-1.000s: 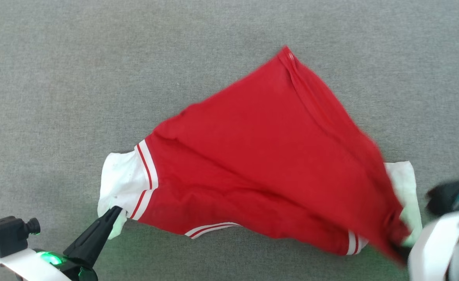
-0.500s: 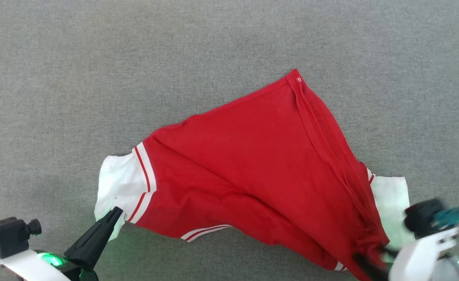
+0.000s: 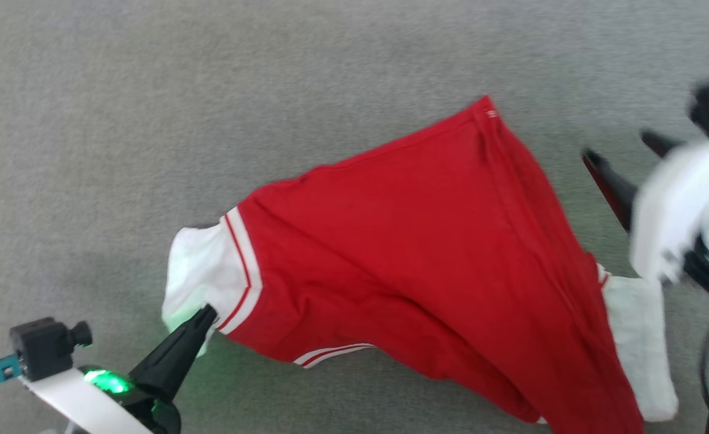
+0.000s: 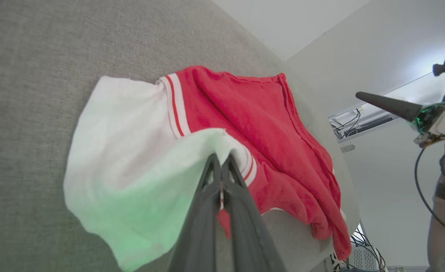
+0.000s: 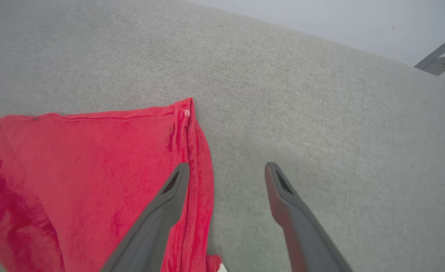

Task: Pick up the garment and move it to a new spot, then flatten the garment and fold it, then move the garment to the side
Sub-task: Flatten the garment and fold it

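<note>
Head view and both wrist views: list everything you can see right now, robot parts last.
garment: one, red with white sleeves and red-white stripe trim, rumpled mid-surface
surface: one, grey fabric, under the garment
cables: several, dark, beyond the surface's edge in the left wrist view
bracket: one, grey metal, top right corner of the right wrist view
left gripper: one, dark, lower left, shut on the garment's white sleeve
right gripper: one, dark, at the right, open, holding nothing, raised by the garment's red edge
</note>
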`<state>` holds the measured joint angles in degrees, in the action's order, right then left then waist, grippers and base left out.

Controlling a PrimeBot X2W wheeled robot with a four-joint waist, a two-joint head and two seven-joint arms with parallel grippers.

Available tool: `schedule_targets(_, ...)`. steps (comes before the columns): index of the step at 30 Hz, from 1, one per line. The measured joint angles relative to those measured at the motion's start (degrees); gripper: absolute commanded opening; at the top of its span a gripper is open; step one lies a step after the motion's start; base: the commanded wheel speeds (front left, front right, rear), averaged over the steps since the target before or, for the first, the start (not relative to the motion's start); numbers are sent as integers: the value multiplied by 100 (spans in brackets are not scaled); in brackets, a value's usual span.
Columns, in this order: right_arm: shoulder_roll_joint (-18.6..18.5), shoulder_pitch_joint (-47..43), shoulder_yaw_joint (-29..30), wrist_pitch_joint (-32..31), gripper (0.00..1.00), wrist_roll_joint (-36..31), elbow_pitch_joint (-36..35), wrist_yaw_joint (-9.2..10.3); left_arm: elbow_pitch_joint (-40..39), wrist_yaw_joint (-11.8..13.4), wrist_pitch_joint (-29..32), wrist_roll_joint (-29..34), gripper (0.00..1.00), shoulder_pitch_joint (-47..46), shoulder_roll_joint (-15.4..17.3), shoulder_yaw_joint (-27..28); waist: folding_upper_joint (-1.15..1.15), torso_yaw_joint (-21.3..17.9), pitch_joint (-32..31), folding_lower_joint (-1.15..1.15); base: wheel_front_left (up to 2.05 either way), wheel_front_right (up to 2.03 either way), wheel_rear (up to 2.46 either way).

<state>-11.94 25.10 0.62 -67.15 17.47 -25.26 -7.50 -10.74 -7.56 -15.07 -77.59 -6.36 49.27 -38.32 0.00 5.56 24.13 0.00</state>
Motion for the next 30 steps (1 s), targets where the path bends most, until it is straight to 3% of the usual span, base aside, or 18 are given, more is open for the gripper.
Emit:
schedule_targets(8,16,1083,-498,320,100,-523,1960,0,56,0,0,-54,0,-521,-82,-470,0,462,247,0,0,0,0)
schedule_targets(19,-66,1338,-945,391,100,-691,3120,1,185,0,0,-133,0,-847,-259,-848,0,836,398,0,0,0,0)
schedule_targets(20,-69,1338,-955,401,43,-690,3179,1,187,0,0,-127,0,-896,-260,-922,0,854,379,0,0,0,0)
schedule_targets(21,-75,1336,-971,421,0,-687,3242,1,198,0,0,-110,0,-941,-258,-998,0,869,352,0,0,0,0)
schedule_targets(30,-75,1202,-715,1462,0,-567,3534,-1,673,0,1,-111,0,-1259,-34,-1240,0,804,-87,0,0,0,0)
